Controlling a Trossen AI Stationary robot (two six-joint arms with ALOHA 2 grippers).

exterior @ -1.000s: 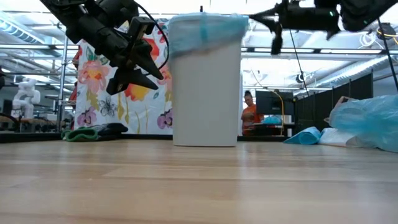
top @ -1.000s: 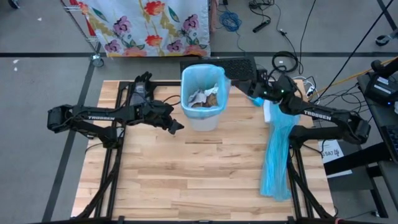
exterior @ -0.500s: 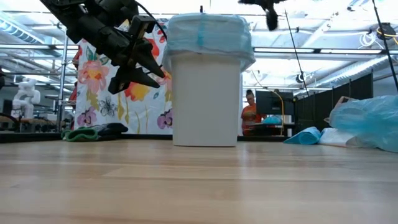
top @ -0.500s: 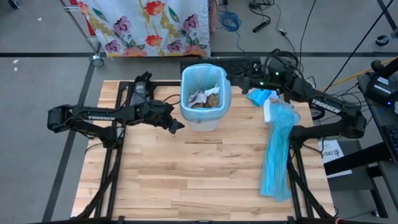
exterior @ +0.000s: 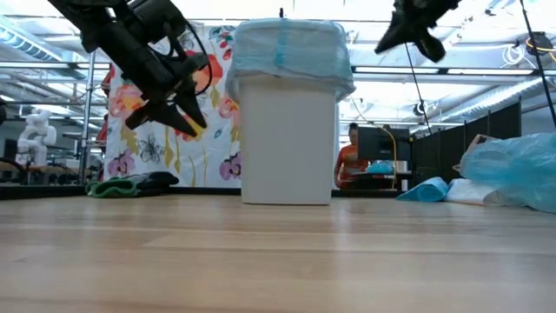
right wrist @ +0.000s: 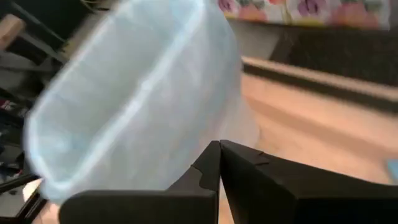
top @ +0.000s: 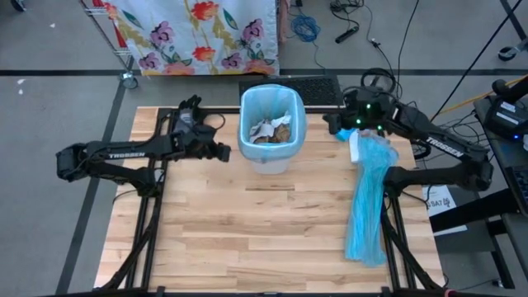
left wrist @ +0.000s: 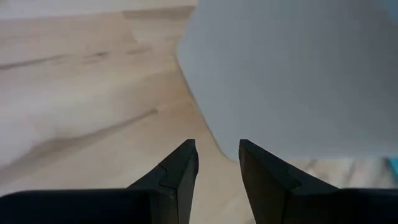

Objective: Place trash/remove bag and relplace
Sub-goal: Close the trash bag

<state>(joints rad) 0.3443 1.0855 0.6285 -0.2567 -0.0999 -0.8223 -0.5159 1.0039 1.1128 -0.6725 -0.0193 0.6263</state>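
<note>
Beside the bin (top: pixel 271 132), I am holding my left claw (top: pixel 223 152) narrowly parted, empty; right claw (top: pixel 332 129) is hovering pinched, opposite.

Grey floor (top: pixel 49 99), floral cloth (top: pixel 198 33), loose cables (top: pixel 307 27), ceiling lights (exterior: pixel 26 39)

left arm: enters from 9 o'clock, stretched toward table centre, forearm roughly level
left gripper (top: pixel 224 152): held above the table, tips toward 3 o'clock, fingers (left wrist: pixel 180 171) parted by a narrow gap, nothing between them
right arm: enters from 3 o'clock, elbow bent, wrist raised
right gripper (top: pixel 330 129): at about 1 o'clock, tips toward 9 o'clock, fingers pressed together, empty
</note>
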